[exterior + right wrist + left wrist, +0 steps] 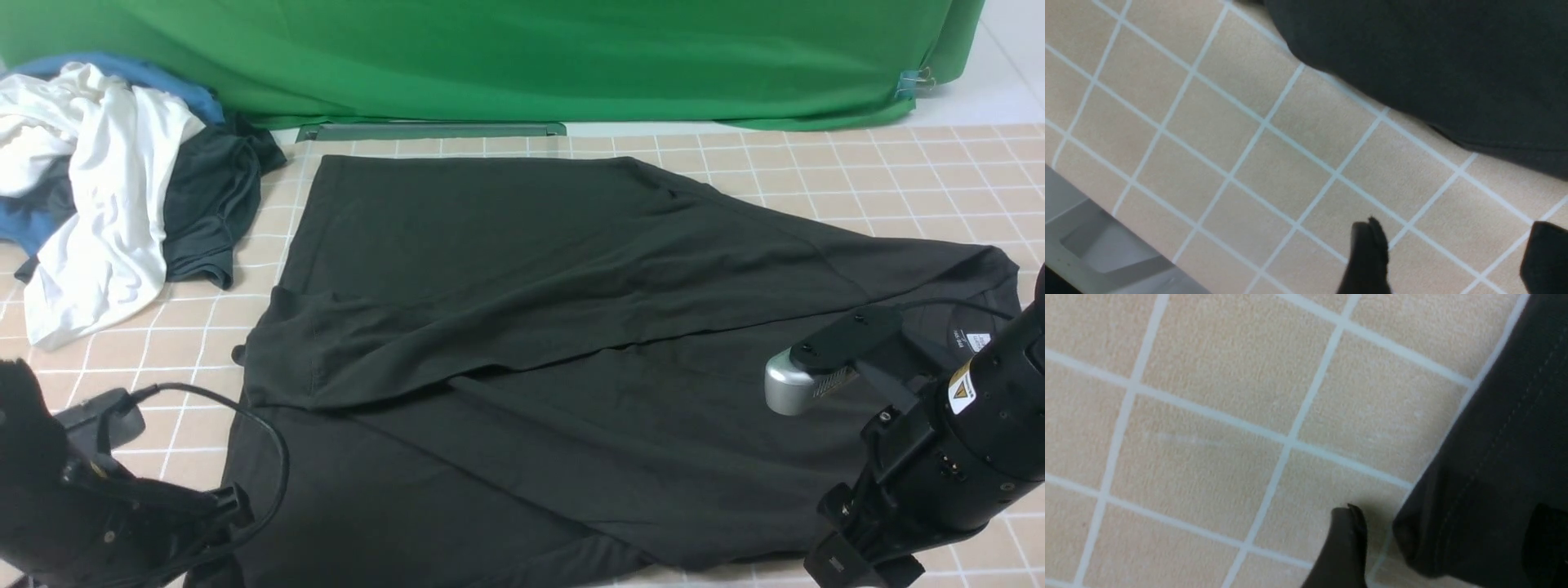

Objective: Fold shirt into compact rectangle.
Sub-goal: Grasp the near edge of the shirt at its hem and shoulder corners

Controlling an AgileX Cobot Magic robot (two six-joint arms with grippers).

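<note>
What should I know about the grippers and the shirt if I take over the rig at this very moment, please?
Left gripper: jaws open, holding nothing, over the shirt's hem corner on the robot's left.
Right gripper: jaws open, empty, over bare mat beside the shirt.
Shirt: flat on the mat, neck label towards the robot's right.
Done: long folds already laid across the body.
Left: the outline is irregular and wide; fold it shorter into a compact rectangle.

Black shirt; beige mat (white grid lines); green backdrop; white, blue and grey clothes heap.
</note>
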